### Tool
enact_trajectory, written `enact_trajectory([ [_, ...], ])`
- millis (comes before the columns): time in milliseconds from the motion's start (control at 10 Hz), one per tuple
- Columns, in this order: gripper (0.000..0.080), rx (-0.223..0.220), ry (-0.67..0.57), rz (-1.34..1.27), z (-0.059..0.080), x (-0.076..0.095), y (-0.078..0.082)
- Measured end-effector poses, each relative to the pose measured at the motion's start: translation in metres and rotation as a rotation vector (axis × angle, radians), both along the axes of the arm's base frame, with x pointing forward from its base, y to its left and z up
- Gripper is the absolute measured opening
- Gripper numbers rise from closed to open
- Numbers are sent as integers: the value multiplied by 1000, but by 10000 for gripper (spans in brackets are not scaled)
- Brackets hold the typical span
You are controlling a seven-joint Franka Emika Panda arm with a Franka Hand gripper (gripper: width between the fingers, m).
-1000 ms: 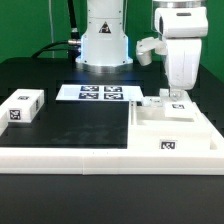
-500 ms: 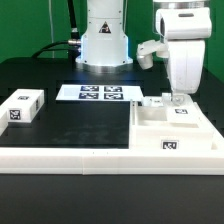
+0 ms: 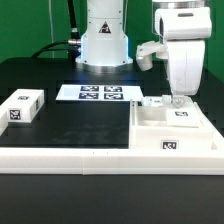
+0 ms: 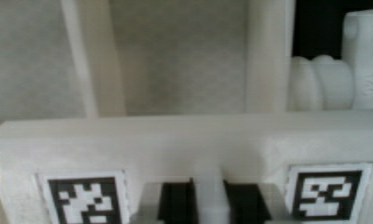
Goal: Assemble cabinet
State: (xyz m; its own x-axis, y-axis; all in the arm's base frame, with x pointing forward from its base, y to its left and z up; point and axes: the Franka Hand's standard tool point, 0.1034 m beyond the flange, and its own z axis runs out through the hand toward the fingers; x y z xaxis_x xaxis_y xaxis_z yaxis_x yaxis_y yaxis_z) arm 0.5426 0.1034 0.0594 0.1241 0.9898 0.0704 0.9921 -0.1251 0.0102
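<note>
End effector (image 3: 178, 99) low over cabinet (image 3: 150, 131)

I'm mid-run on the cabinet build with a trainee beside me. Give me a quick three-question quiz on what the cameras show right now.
1. True or false: the small white panel lies on the exterior view's left, apart from the cabinet body.
2. The gripper is right at which thing? A) the marker board B) the cabinet body C) the L-shaped rail
3. In the wrist view, how many marker tags flank the dark fingers on the white wall?

Key: 1 true; 2 B; 3 two.
</note>
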Motion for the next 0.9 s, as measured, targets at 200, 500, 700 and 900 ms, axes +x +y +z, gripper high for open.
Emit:
enact_trajectory([
  [200,70,6,-10,-1,-1,11,-3],
  [500,70,13,-18,8,-1,32,-4],
  [700,70,10,-9,2,0,31,-2],
  [900,70,10,-8,-1,0,31,-2],
])
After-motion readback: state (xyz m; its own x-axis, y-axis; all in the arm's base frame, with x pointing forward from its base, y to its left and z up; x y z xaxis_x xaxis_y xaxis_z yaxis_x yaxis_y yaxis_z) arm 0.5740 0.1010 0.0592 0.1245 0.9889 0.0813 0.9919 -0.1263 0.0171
